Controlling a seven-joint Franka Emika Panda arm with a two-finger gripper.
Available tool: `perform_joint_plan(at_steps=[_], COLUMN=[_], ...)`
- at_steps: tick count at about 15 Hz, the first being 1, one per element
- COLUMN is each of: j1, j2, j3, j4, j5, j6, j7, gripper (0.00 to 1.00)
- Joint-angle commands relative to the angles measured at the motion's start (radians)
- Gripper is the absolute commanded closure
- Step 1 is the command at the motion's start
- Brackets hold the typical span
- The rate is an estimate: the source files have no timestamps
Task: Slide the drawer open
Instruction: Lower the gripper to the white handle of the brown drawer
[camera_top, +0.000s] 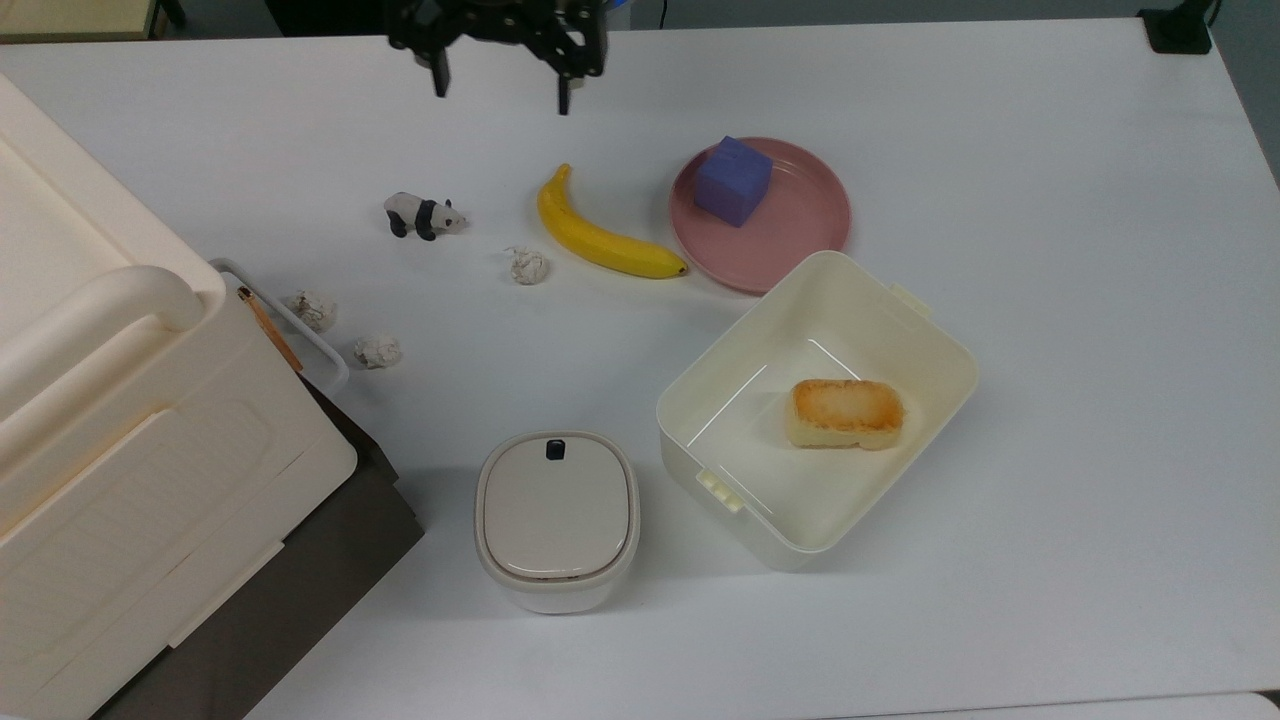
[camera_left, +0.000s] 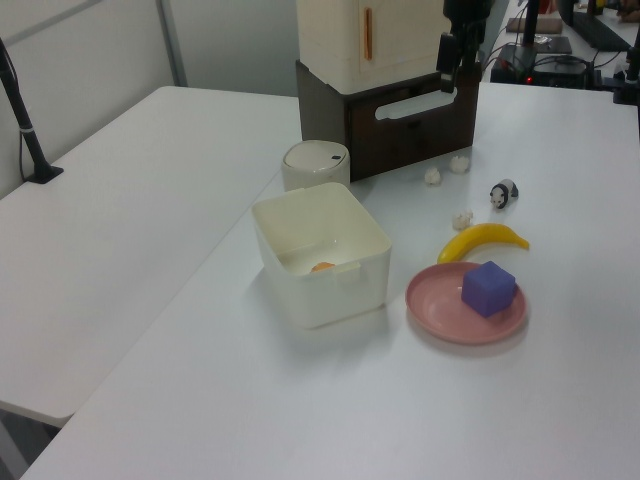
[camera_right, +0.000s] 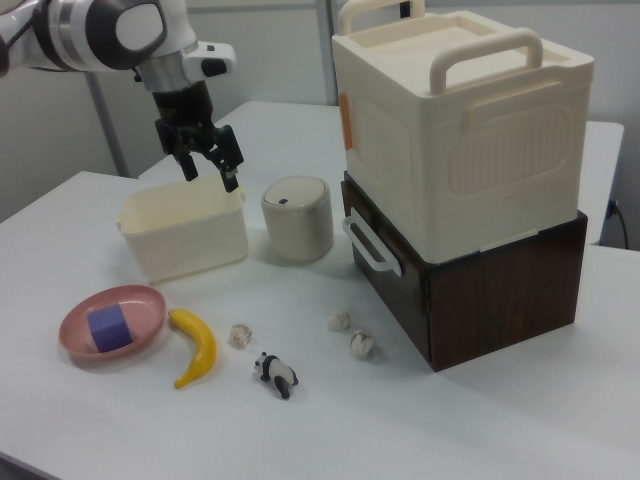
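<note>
the gripper (camera_top: 498, 88) is cut off by the top view's upper edge — just two dark fingers and part of the body show over the far edge of the table (camera_top: 1050, 300). in the left view the gripper (camera_left: 447, 62) overlaps the dark cabinet front, and its fingers blend into it.

the drawer (camera_top: 283, 330) is mostly hidden in the top view under the cream storage box (camera_top: 120, 420), itself cropped by the top view's left edge; a bit of the white handle pokes out. in the left view the storage box (camera_left: 375, 40) is cut at the top.

the bread (camera_left: 322, 267) in the open bin (camera_left: 330, 290) is half hidden by the bin's wall in the left view, and in the right view the bin (camera_right: 185, 235) hides its contents entirely.
</note>
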Motion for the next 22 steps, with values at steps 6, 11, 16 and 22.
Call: perform_joint_plan(at_steps=[6, 11, 16, 22], j1=[-0.041, -0.107, -0.131, -0.14], j2=[0.03, 0.101, 0.125, 0.18], j3=[-0.01, -0.01, -0.01, -0.008], j4=[-0.062, -0.059, -0.058, -0.056], j5=[-0.052, -0.167, -0.21, -0.348], j6=[-0.013, -0.002, 0.029, 0.119], j7=[-0.382, -0.724, -0.853, -1.028], gripper=[0.0, 0.0, 0.0, 0.0])
